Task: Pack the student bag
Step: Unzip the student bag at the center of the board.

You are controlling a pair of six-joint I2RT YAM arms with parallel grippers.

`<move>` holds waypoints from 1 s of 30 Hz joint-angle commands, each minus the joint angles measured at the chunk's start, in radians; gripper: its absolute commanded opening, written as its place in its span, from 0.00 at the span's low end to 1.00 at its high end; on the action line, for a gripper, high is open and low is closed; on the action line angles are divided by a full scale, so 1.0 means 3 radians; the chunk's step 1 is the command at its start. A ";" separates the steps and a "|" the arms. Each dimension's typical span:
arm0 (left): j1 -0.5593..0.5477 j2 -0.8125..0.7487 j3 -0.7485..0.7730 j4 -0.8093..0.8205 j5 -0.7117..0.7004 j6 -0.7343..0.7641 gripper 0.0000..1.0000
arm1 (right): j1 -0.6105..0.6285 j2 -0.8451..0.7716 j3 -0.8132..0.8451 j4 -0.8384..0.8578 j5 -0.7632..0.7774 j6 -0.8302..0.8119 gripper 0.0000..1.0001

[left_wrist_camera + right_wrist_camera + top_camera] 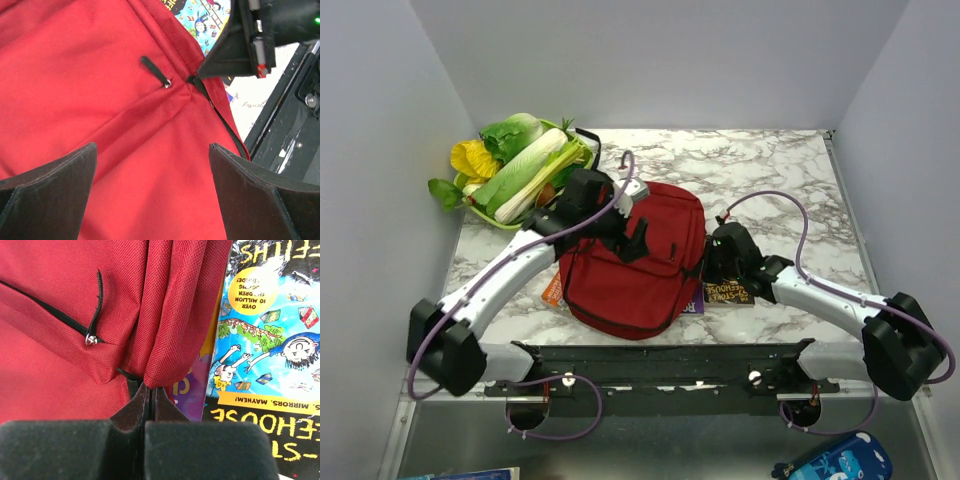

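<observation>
The dark-red student bag (630, 270) lies flat in the middle of the marble table, with a black zipper pull (155, 71) on its side. My left gripper (638, 240) hovers over the bag's top, jaws wide open with only red fabric (100, 100) below and nothing between them (152, 146). My right gripper (710, 262) is at the bag's right edge, shut with its tips (151, 389) pinching a fold of red fabric beside the zipper (96, 305). A colourful children's book (265, 340) lies under that edge, partly covered by the bag.
A green basket of toy vegetables (520, 165) stands at the back left. An orange item (552, 290) pokes out from under the bag's left side. A black rail (670, 365) runs along the near edge; a blue case (835, 462) lies below it.
</observation>
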 commanded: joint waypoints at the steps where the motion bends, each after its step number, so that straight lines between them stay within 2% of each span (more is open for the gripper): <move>1: -0.0278 0.0659 0.0219 0.0550 -0.0192 -0.0304 0.98 | 0.0102 -0.0203 0.0025 -0.0029 0.0108 0.0075 0.01; 4: -0.0360 0.1053 0.0439 0.0560 -0.0172 -0.0401 0.98 | 0.0122 -0.0361 0.0020 -0.0049 0.0144 0.0075 0.01; 7: -0.0401 0.1229 0.0526 0.0641 -0.0121 -0.0539 0.98 | 0.0143 -0.0489 -0.0001 -0.0080 0.0164 0.0054 0.01; 19: -0.0554 0.1530 0.0541 0.0841 -0.0295 -0.0810 0.98 | 0.0229 -0.0576 -0.0093 -0.0060 0.0241 0.0003 0.01; 25: -0.0651 0.1617 0.0536 0.0770 -0.0417 -0.0678 0.89 | 0.0240 -0.0643 -0.0078 -0.0085 0.0297 -0.0038 0.01; 30: -0.0667 0.1618 0.0511 0.0744 -0.0571 -0.0652 0.77 | 0.0245 -0.0638 -0.0052 -0.0085 0.0302 -0.0053 0.01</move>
